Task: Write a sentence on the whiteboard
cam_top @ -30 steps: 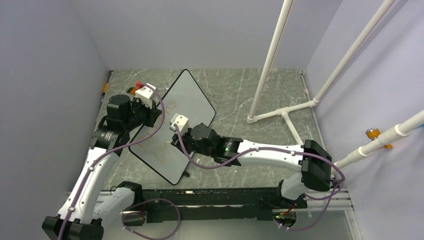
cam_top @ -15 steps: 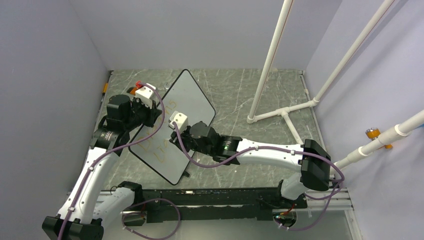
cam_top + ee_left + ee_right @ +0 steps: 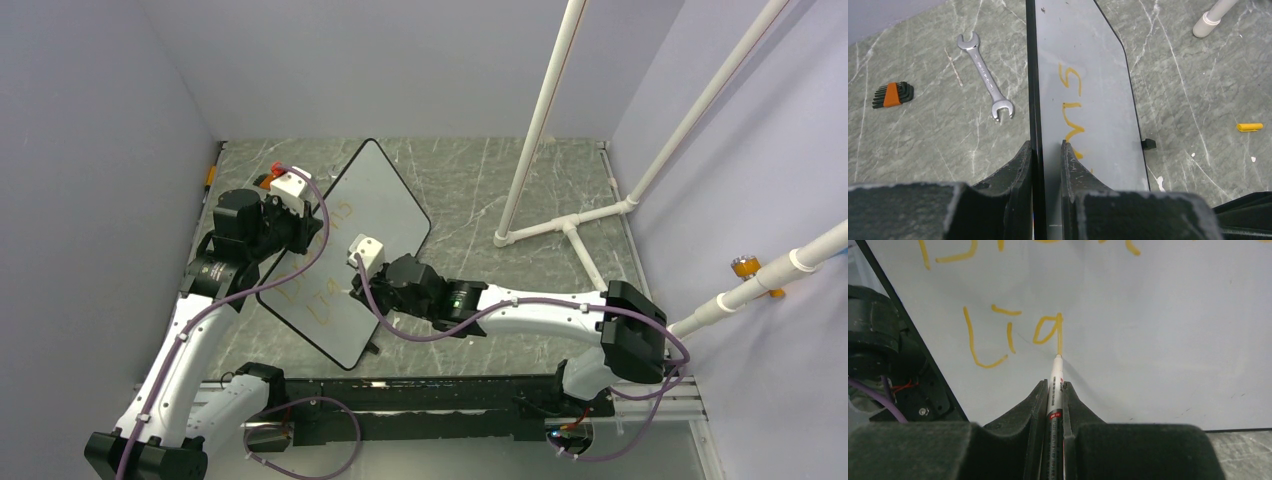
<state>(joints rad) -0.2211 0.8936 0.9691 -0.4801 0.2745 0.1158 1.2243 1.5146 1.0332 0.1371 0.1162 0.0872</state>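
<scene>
The whiteboard stands tilted on its edge on the table. My left gripper is shut on its black rim, one finger on each face. The sentence is in orange-yellow letters on two lines. The lower line reads "Lig" in the right wrist view, and more letters show in the left wrist view. My right gripper is shut on a white marker. The marker's tip touches the board at the foot of the "g" stroke. From above, the right gripper is at the board's middle.
A wrench and an orange hex key set lie behind the board. An orange marker cap lies on the table in front of it. A white pipe frame stands at the right, and walls close in the table.
My right gripper has shifted slightly right and toward the near edge with the marker, drawing the downstroke of the "g". The left gripper and the board have not moved.
</scene>
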